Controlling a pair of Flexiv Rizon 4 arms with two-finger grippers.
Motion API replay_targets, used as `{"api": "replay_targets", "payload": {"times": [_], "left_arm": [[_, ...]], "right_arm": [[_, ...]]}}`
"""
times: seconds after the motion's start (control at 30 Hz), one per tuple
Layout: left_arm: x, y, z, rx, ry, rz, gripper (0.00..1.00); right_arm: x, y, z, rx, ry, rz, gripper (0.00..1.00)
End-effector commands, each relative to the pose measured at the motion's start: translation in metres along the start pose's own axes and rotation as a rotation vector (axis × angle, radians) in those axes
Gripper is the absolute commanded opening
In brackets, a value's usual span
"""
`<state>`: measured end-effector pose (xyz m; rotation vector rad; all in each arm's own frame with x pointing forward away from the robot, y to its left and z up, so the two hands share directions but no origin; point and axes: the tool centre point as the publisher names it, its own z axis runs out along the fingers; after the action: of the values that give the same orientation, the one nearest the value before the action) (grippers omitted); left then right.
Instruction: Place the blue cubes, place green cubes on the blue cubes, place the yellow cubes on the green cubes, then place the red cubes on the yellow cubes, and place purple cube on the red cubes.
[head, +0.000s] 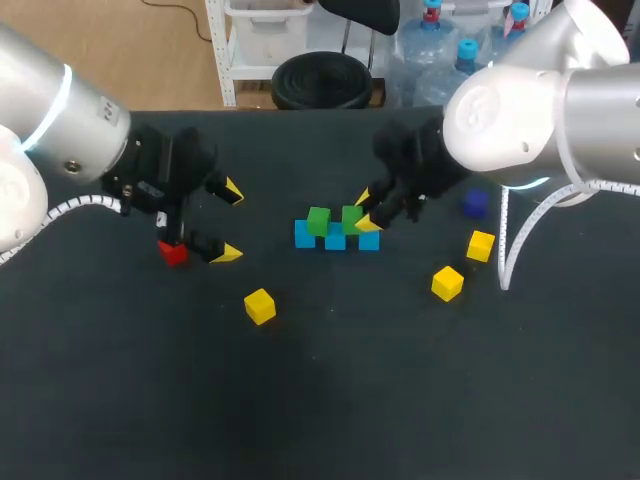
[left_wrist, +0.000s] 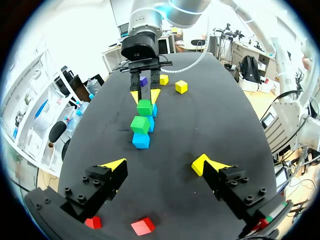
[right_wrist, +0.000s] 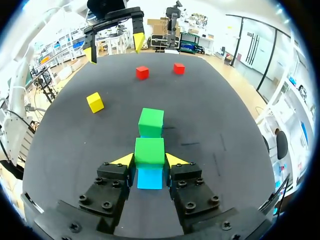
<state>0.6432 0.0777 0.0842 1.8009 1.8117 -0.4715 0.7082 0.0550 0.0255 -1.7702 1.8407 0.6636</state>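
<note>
Nearest you, one yellow cube (head: 259, 305) sits alone in front of the row of blue cubes (head: 335, 240). Two more yellow cubes (head: 447, 283) sit off to the right of that row, and your left gripper (head: 229, 222) hangs wide open to the left of it, holding nothing, with red cubes (left_wrist: 142, 226) under it. At the row, your right gripper (right_wrist: 149, 161) squeezes a green cube (right_wrist: 149, 151) that sits on top of the blue cubes, another green cube (right_wrist: 150, 121) sits on the row just beside it, and the purple cube (head: 476, 204) lies behind the row, to the right.
</note>
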Motion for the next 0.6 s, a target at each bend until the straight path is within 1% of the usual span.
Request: {"api": "replay_targets", "payload": {"times": [0.03,0.6], "left_arm": [[0.0013,0.0,0.0,-0.001,-0.005,0.003,1.0],[0.0013,0.0,0.0,-0.001,-0.005,0.003,1.0]], "right_arm": [[0.0002,-0.0021,0.0008,-0.002,-0.002,0.001,0.0],[0.0005,-0.0035,0.0012,-0.002,-0.006,0.005,0.0]]}}
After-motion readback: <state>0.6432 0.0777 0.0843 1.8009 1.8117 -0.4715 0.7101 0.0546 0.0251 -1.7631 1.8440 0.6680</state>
